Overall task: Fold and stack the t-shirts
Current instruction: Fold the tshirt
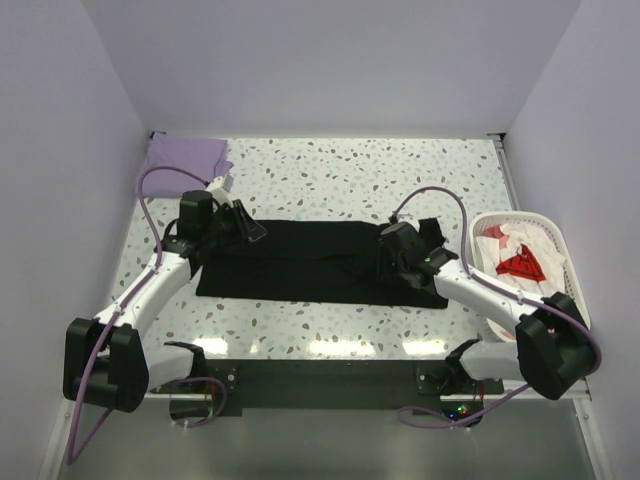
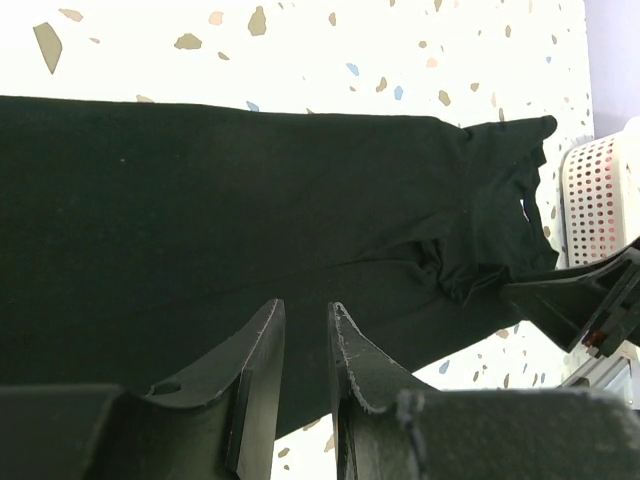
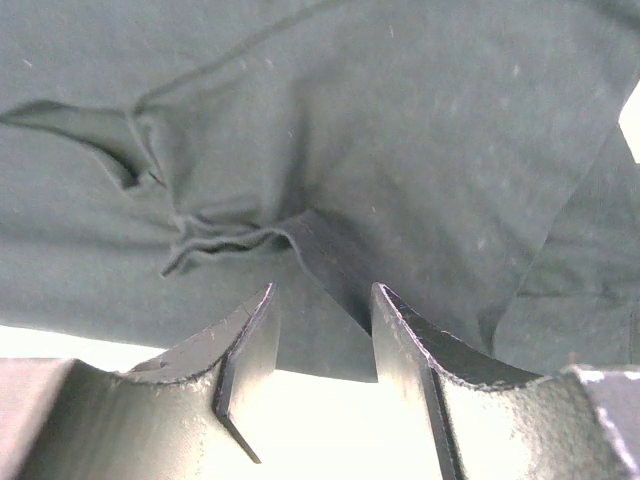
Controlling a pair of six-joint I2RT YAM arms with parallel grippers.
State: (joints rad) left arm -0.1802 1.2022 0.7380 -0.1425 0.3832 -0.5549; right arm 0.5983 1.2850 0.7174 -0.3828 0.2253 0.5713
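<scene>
The black t-shirt lies as a long folded strip across the middle of the table, collar end to the right, with its neck label showing. My left gripper hovers over the strip's far left edge, its jaws a narrow gap apart and empty. My right gripper is low over the bunched right end, open, with a cloth fold lying under the gap. The lavender t-shirt lies folded at the back left corner.
A white plastic basket with white and red garments stands at the right edge, close to my right arm. It also shows in the left wrist view. Walls enclose the speckled table on three sides.
</scene>
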